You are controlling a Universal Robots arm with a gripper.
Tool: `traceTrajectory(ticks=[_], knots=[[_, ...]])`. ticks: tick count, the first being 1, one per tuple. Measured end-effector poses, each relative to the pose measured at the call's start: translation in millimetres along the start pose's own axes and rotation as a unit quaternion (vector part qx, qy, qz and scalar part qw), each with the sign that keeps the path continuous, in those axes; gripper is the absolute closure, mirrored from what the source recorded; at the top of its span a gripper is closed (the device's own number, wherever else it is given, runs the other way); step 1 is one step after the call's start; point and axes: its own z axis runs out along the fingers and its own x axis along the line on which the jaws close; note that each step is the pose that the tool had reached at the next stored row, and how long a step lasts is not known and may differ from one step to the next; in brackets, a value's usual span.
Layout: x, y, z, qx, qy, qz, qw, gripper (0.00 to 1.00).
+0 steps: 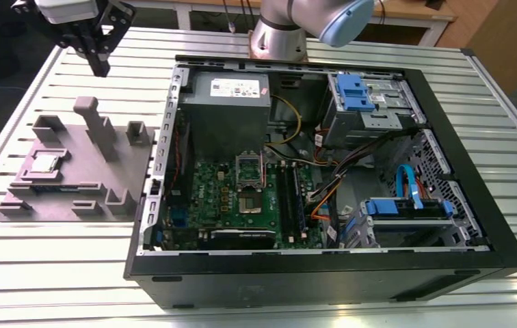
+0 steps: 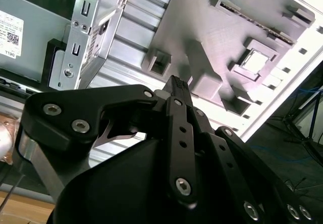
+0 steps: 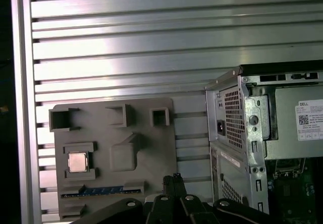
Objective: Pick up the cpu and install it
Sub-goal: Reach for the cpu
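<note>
Spotting gripper (image 1: 103,67) in exterior view, up over slatted table (image 1: 48,263) past the far end of grey fixture (image 1: 103,171), fingers pinched together, carrying nothing. Finding cpu (image 1: 44,162) seated flat in a square pocket on the fixture, toward the exterior view's left, well apart from gripper. Noting open computer case (image 1: 332,263) just beside fixture, green motherboard (image 1: 211,191) inside.

Moving to second wrist view: gripper (image 2: 176,81) tips meeting, nothing between them, fixture (image 2: 212,37) behind, cpu (image 2: 254,61) shiny side up in its pocket, apart from tips.

Checking first wrist view: cpu (image 3: 77,162) in pocket, dark memory stick (image 3: 101,190) slotted near it, gripper (image 3: 172,178) closed by fixture (image 3: 146,148) edge, case (image 3: 232,113) alongside.
</note>
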Motion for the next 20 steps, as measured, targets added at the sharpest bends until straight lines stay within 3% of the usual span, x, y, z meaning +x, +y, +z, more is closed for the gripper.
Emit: traceTrajectory(ticks=[20], knots=[[10.5,-1.0,1.0,0.0000,0.0004,0.001,1.00000,0.90]])
